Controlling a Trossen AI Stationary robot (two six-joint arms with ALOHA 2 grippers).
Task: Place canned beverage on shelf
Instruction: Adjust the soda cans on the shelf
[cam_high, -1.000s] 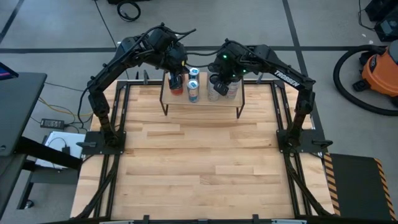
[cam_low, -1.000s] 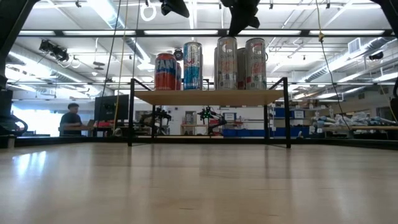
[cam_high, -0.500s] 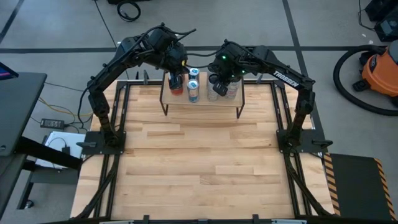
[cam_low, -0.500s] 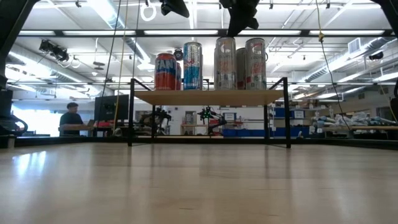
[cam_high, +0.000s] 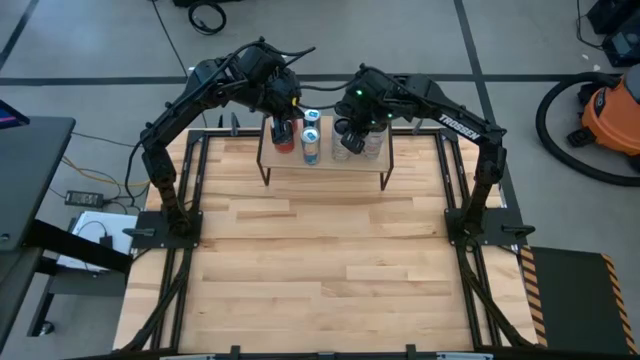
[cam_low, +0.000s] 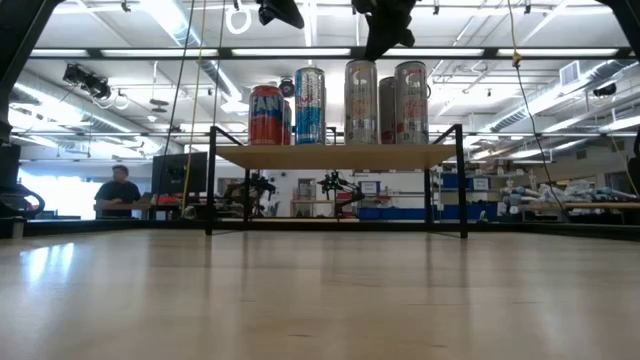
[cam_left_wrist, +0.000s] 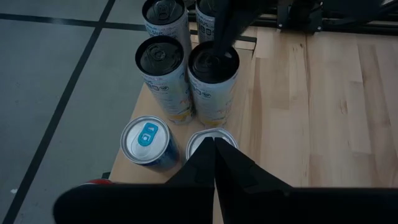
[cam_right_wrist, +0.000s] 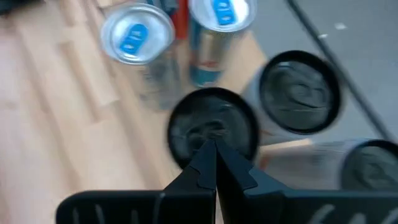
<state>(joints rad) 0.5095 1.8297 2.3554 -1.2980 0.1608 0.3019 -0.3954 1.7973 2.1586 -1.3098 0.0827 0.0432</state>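
Right now both arms lean in over the shelf, which stands at the far edge of the table, midway across it. On its light board stand several cans. Toward the shelf's left end is a red-orange can, and just beside it a blue-and-silver can with a blue tab. Toward the right end of the shelf stand the taller pale cans with dark lids, bunched close together, the front one almost touching its neighbour.

Over that front pale can hangs the right gripper, fingers pressed together to a point right at the dark lid; whether the tips actually touch the lid I cannot tell. It pinches nothing.

Above the shelf's left end hangs the left gripper, also pressed together and empty, its tip over a silver can top.

Beyond the table, to the left of the shelf's left leg, a person sits at a desk.
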